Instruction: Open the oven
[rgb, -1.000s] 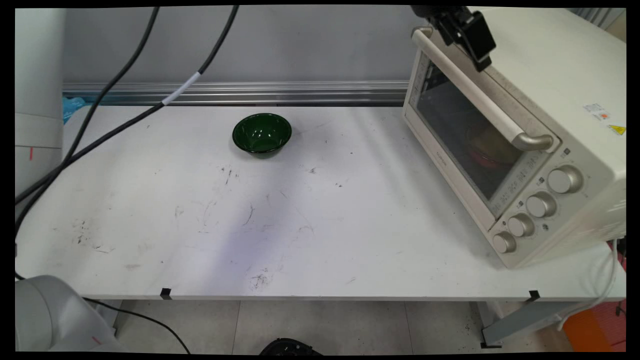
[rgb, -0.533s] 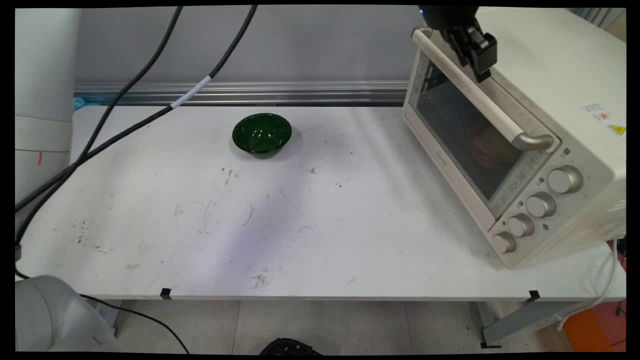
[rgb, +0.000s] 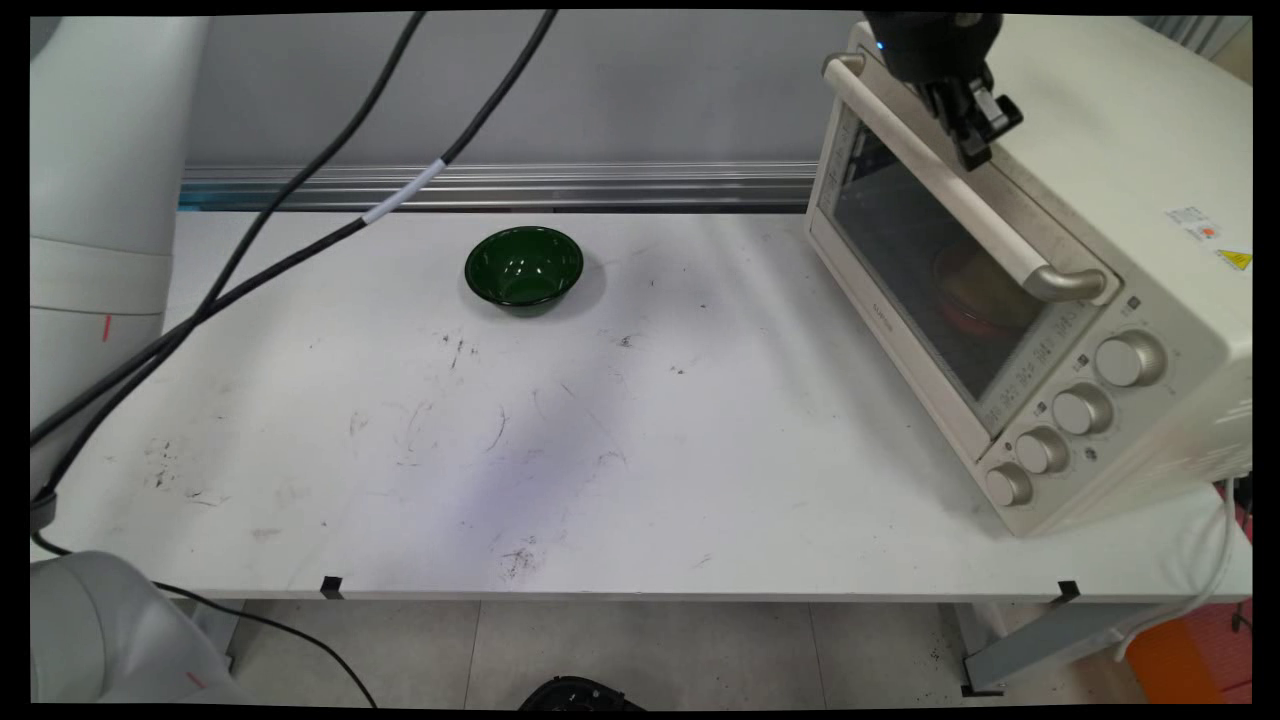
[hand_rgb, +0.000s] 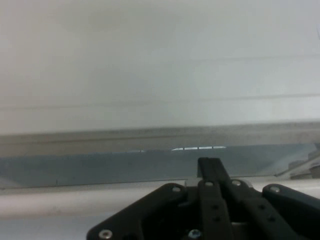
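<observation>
A cream toaster oven (rgb: 1110, 150) stands at the table's right, its glass door (rgb: 930, 270) closed. My black gripper (rgb: 972, 152) hangs from the top edge, its shut fingers pointing down at the door's upper rim just behind the long bar handle (rgb: 925, 170). In the hand view the gripper (hand_rgb: 210, 163) shows its fingers pressed together over a strip of the door glass (hand_rgb: 100, 167), with the pale handle (hand_rgb: 60, 200) below and the oven's top (hand_rgb: 160, 65) beyond. Nothing is held. A reddish dish (rgb: 975, 300) shows dimly through the glass.
A dark green bowl (rgb: 523, 268) sits at the table's back middle, far left of the oven. Several knobs (rgb: 1080, 410) line the oven's front panel. Black cables (rgb: 300, 250) hang across the upper left. A metal rail (rgb: 500, 185) runs along the wall.
The gripper has shifted right along the oven's top front edge and turned, its tip now slightly lower by the door's rim. The cables swung right. Bowl and oven stayed put.
</observation>
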